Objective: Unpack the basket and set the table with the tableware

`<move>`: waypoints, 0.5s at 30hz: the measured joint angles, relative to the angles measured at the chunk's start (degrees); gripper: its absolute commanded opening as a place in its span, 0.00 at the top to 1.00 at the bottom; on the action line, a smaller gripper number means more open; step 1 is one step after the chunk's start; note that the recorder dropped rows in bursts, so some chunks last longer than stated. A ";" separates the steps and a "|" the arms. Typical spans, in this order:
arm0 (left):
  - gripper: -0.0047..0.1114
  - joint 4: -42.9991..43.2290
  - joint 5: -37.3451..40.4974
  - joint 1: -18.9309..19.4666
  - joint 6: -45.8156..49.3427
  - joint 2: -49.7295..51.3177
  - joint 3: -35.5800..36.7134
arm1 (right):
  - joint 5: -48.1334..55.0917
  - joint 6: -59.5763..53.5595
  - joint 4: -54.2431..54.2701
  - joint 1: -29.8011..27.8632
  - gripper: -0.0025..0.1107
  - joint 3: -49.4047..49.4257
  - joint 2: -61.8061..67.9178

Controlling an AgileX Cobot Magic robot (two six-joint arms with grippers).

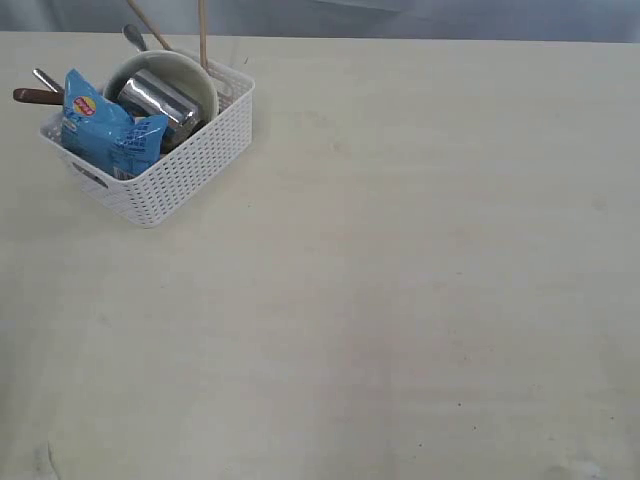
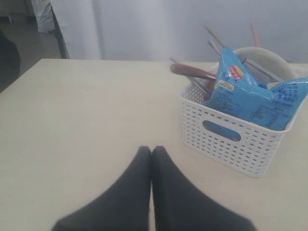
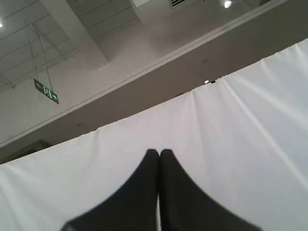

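Clearly, the basket [image 2: 231, 149] stands on the table [image 2: 86, 110] ahead of the left gripper [image 2: 151, 154] and a little aside, apart from it and full. It is white plastic with lattice walls and a cut-out handle facing this gripper. It looks light and stiff, so it may slide if something is pulled out at a slant.

Inside, a pale cream bowl [image 1: 205, 85] leans against the far wall, with a shiny steel cup [image 1: 160, 100] lying on its side in it. The bowl is probably hard and breakable, and its free upper rim seems the best place to take hold. The cup is smooth and likely slippery, so a grasp over its open edge should be safer than one around the round body. Two wooden chopsticks [image 1: 202, 30] stick up behind the bowl; they are thin and light, easy to pinch at the free ends. A reddish-brown spoon [image 1: 35, 96] handle and a steel handle [image 1: 45, 78] point out over the edge, which makes them easy to reach.

A soft blue snack packet [image 1: 110, 130] covers the near part of the contents.

The left gripper's fingers are pressed together with nothing between them. The right gripper [image 3: 159, 154] is also pressed together and empty, pointing up at a white curtain [image 3: 240, 144] and the ceiling [image 3: 96, 38]; from there the basket is not visible.
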 measured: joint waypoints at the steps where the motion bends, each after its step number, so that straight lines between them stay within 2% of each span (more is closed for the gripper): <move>1: 0.96 0.00 0.00 0.00 0.00 0.00 0.00 | 0.43 0.00 -0.35 0.00 0.98 -1.93 1.82; 5: 0.96 0.00 0.00 0.00 0.00 0.00 0.00 | 10.62 4.77 -10.93 0.00 0.98 -14.81 21.58; 9: 0.96 0.00 0.00 0.00 0.00 0.00 0.00 | 28.37 17.04 -32.03 0.80 0.98 -28.50 42.82; 11: 0.96 0.00 0.00 0.00 0.00 0.00 0.00 | 36.76 21.89 -40.59 3.56 0.98 -34.11 53.06; 15: 0.96 0.00 0.00 0.00 0.00 0.00 0.00 | 45.34 22.82 -47.31 10.22 0.98 -42.14 64.46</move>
